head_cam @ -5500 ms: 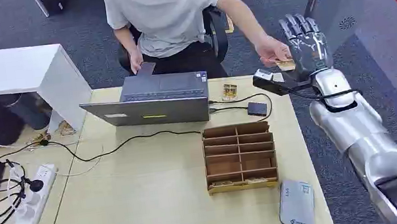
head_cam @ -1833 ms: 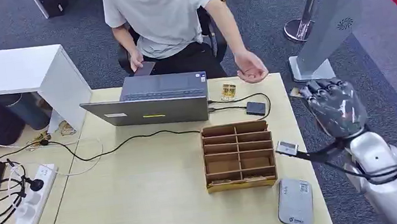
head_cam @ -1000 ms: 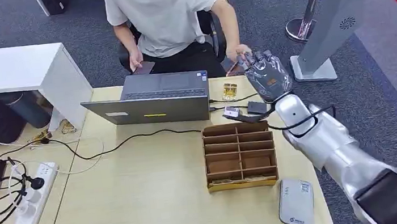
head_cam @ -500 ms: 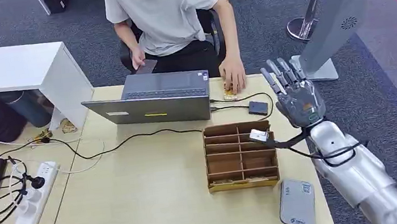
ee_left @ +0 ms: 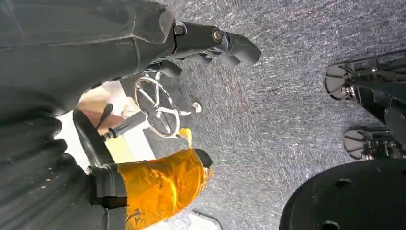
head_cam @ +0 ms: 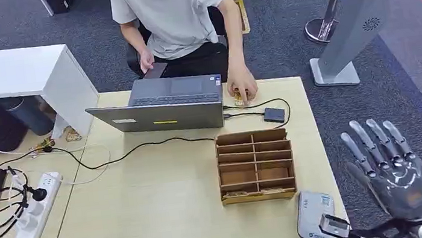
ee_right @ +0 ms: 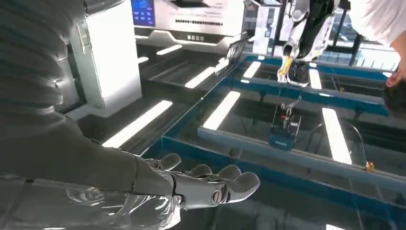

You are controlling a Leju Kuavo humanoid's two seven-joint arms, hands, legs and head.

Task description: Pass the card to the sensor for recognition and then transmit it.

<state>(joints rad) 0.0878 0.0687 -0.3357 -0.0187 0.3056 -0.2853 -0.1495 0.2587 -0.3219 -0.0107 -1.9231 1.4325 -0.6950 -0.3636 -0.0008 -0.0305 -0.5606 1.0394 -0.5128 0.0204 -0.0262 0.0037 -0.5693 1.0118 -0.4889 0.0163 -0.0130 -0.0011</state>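
One hand matters here: the right hand [head_cam: 393, 174], fingers spread and empty, hangs off the table's near right corner. The card [head_cam: 241, 98] lies far across, under the person's hand [head_cam: 242, 86] beside the laptop [head_cam: 161, 105].

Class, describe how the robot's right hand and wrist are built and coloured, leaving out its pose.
The right hand has a glossy dark grey palm shell and long, segmented grey fingers. A black cable runs by the silver wrist, beside a small white-faced module.
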